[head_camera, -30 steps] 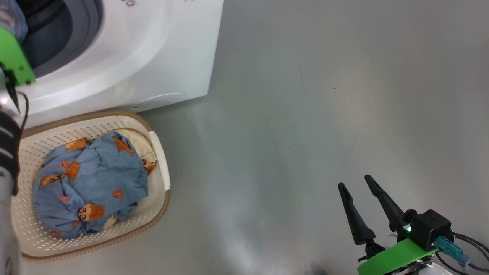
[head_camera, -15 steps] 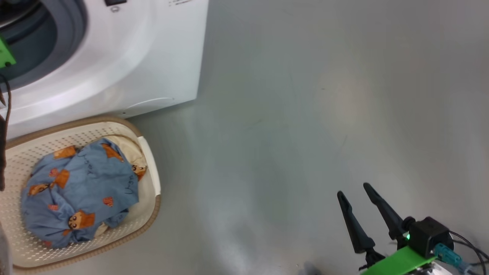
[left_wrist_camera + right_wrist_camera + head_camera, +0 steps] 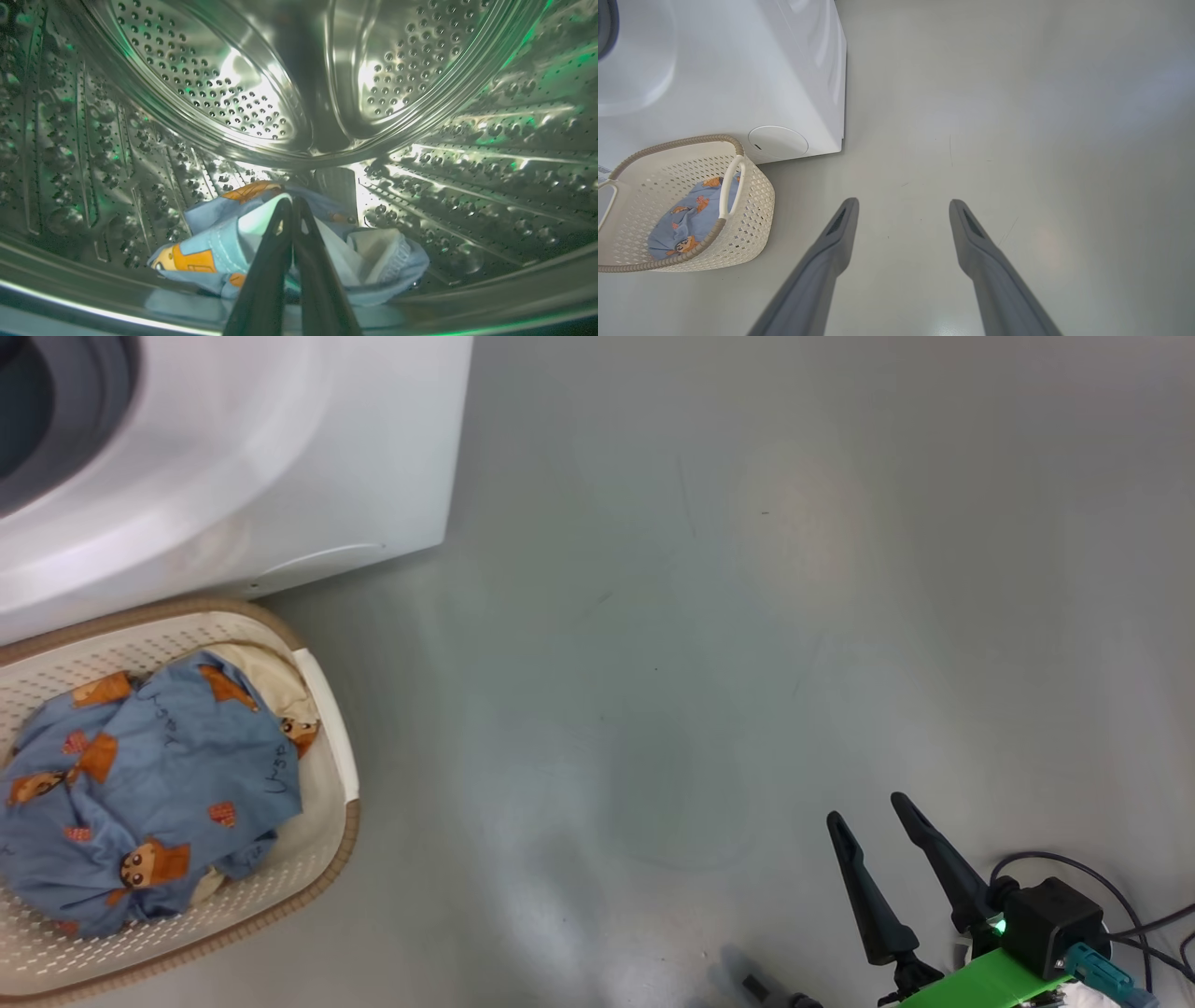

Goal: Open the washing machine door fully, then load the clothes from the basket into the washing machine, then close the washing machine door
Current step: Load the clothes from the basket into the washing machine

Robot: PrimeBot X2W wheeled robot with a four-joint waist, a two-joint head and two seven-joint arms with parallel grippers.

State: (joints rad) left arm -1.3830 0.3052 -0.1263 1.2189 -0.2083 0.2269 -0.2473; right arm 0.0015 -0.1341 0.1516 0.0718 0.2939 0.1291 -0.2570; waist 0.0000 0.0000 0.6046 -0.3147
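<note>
Grey, smooth floor [image 3: 747,616] with a soft shine carries everything. At its left side stands the washing machine [image 3: 280,439], white, with the dark edge of its opening at the far upper left of the head view. The door is not seen.

Inside the steel drum [image 3: 187,70], which is full of small holes, the left claw [image 3: 293,205] is closed, its two dark fingers pressed together along their length. Its tips lie against a light blue garment [image 3: 210,242] with orange print and a white inner side. This garment rests on the bottom of the drum, near the front lip. I cannot tell if a fold of it is caught between the tips.

Just beside the machine's lower front, on the floor, stands the basket [image 3: 317,840], cream-white with many holes and a brown rim. The clothes [image 3: 159,775] lie inside it as one crumpled heap: blue fabric with orange-brown bears and small red shapes, and under it some cream cloth [image 3: 266,672] toward the machine side.

Well apart from the basket, at the right side of the floor, the right claw [image 3: 864,807] hangs above bare floor. It is open and holds nothing. In the right wrist view its two grey fingers [image 3: 840,233] stand wide apart, and the floor is seen between them.
</note>
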